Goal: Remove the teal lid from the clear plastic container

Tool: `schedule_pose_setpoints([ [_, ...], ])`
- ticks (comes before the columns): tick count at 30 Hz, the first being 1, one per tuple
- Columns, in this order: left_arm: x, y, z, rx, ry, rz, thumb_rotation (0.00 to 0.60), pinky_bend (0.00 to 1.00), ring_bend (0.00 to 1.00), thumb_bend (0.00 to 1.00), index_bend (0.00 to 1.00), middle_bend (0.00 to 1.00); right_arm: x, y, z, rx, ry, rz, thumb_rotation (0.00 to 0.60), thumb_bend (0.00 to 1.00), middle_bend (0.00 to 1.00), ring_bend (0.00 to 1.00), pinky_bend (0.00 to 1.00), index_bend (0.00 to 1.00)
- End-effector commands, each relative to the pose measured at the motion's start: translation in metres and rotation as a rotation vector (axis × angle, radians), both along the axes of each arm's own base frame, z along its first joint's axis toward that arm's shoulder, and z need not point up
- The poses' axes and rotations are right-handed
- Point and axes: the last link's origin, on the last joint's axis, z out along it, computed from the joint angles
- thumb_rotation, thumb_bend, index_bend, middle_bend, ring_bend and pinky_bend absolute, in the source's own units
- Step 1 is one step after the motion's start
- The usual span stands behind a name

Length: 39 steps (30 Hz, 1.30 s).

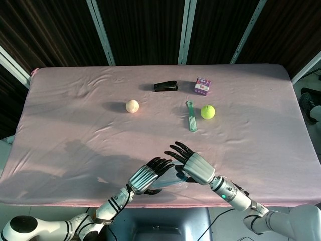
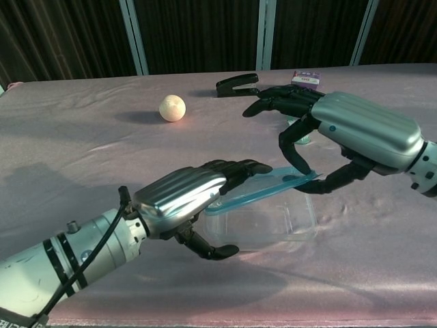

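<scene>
Right at the near edge of the tabletop (image 1: 75, 130), the right hand (image 2: 362, 133) pinches the far-right end of the teal lid (image 2: 263, 191) between its thumb underneath and a dark finger pressing from above, the remaining fingers (image 2: 273, 102) fanned out over the scene. The lid sits tilted, its right end raised above the clear plastic container (image 2: 273, 225), its left end down near the container's rim under the other hand. The left hand (image 2: 181, 201) rests over the left end of lid and container, fingers (image 2: 235, 167) curved across the top and thumb tucked beneath at the front wall, steadying the box; whether it truly clamps the container I cannot tell for certain, though it looks spread open. From the head view both hands (image 1: 148, 176) and (image 1: 194, 165) meet over the container, which is mostly hidden there. Further out on the pink cloth: a peach-coloured ball (image 1: 132, 106) to the left, a black stapler (image 1: 166, 86) at the back, a small purple box (image 1: 202, 86) beside it, a green brush (image 1: 191, 116), and a yellow-green tennis ball (image 1: 207, 112) just right of the brush.
</scene>
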Motion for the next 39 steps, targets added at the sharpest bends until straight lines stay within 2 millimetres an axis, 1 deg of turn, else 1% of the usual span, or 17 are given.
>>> schedule_pose_setpoints([
  [1,0.0,0.003,0.007,0.023,-0.028,-0.025,0.6,0.0,0.0,0.31,0.0,0.0,-0.001,-0.001,0.01,-0.022,-0.015,0.009,0.6,0.57,0.26,0.08,0.13,0.87],
  [11,-0.003,0.011,0.014,0.041,-0.039,-0.019,0.6,0.0,0.0,0.31,0.0,0.0,-0.002,-0.004,0.024,-0.047,-0.018,0.011,0.6,0.57,0.26,0.08,0.13,0.87],
  [20,-0.01,0.018,0.023,0.051,-0.033,0.007,0.6,0.0,0.0,0.3,0.0,0.0,-0.008,-0.012,0.037,-0.089,-0.008,-0.011,0.6,0.57,0.26,0.08,0.13,0.87],
  [24,-0.015,0.021,0.029,0.062,-0.026,0.012,0.6,0.0,0.0,0.31,0.0,0.0,-0.013,-0.017,0.047,-0.129,0.004,-0.015,0.6,0.57,0.26,0.08,0.13,0.87],
  [26,-0.019,0.021,0.033,0.07,-0.018,0.013,0.6,0.0,0.0,0.31,0.0,0.0,-0.017,-0.02,0.052,-0.157,0.023,-0.02,0.6,0.57,0.26,0.08,0.13,0.87],
  [29,-0.029,0.02,0.044,0.09,0.006,0.011,0.6,0.0,0.0,0.31,0.0,0.0,-0.029,-0.026,0.061,-0.206,0.066,-0.045,0.6,0.57,0.26,0.08,0.13,0.87],
  [33,-0.048,0.018,0.06,0.122,0.035,0.034,0.6,0.0,0.0,0.31,0.0,0.0,-0.051,-0.032,0.068,-0.233,0.127,-0.103,0.6,0.57,0.26,0.08,0.13,0.87],
  [36,-0.06,0.018,0.072,0.161,0.046,0.05,0.6,0.0,0.0,0.32,0.0,0.0,-0.066,-0.037,0.067,-0.243,0.176,-0.142,0.6,0.57,0.26,0.08,0.13,0.87],
  [39,-0.072,0.018,0.082,0.184,0.043,0.075,0.6,0.0,0.0,0.32,0.0,0.0,-0.076,-0.04,0.061,-0.237,0.206,-0.174,0.6,0.57,0.26,0.08,0.13,0.87],
])
